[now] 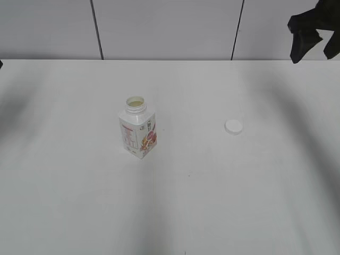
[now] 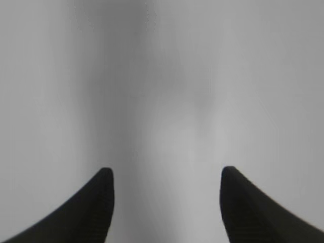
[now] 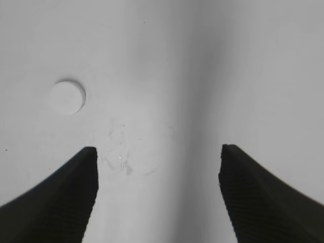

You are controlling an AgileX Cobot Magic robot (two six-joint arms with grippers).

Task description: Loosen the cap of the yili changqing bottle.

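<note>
The yili changqing bottle (image 1: 138, 132) stands upright left of the table's middle, small and white with a red-orange fruit label. Its threaded neck is uncovered and pale liquid shows inside. The white cap (image 1: 234, 126) lies flat on the table well to the bottle's right, apart from it. In the right wrist view the cap (image 3: 67, 97) sits up and to the left of my right gripper (image 3: 158, 149), which is open and empty. That gripper (image 1: 314, 45) hangs high at the far right. My left gripper (image 2: 167, 172) is open over bare table, with neither bottle nor cap in its view.
The white table (image 1: 175, 202) meets a pale panelled wall (image 1: 170, 26) at the back. Faint scuff marks (image 3: 121, 162) show on the surface below the right gripper.
</note>
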